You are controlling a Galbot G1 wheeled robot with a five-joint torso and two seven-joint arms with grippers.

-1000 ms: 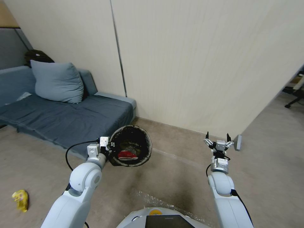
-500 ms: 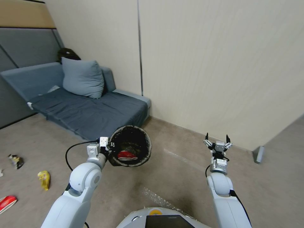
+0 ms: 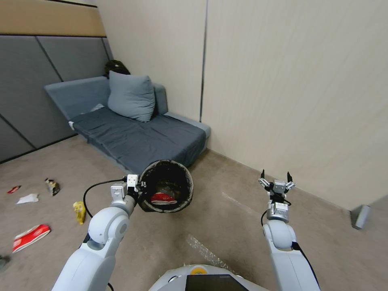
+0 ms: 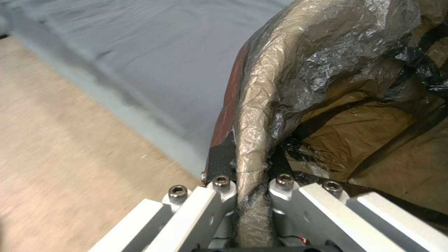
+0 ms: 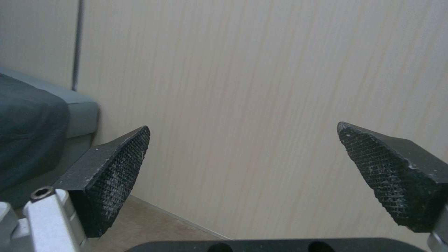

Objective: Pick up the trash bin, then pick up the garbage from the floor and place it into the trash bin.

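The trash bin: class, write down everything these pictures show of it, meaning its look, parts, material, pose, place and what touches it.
The trash bin is small and round, lined with crinkled black plastic film folded over its rim. It is held off the floor, its mouth tilted toward the head camera, in front of the grey sofa. The left claw is shut on its rim, a finger either side of the wrapped edge in the left wrist view. Inside lies a red-and-white carton. The outer wall is largely hidden.
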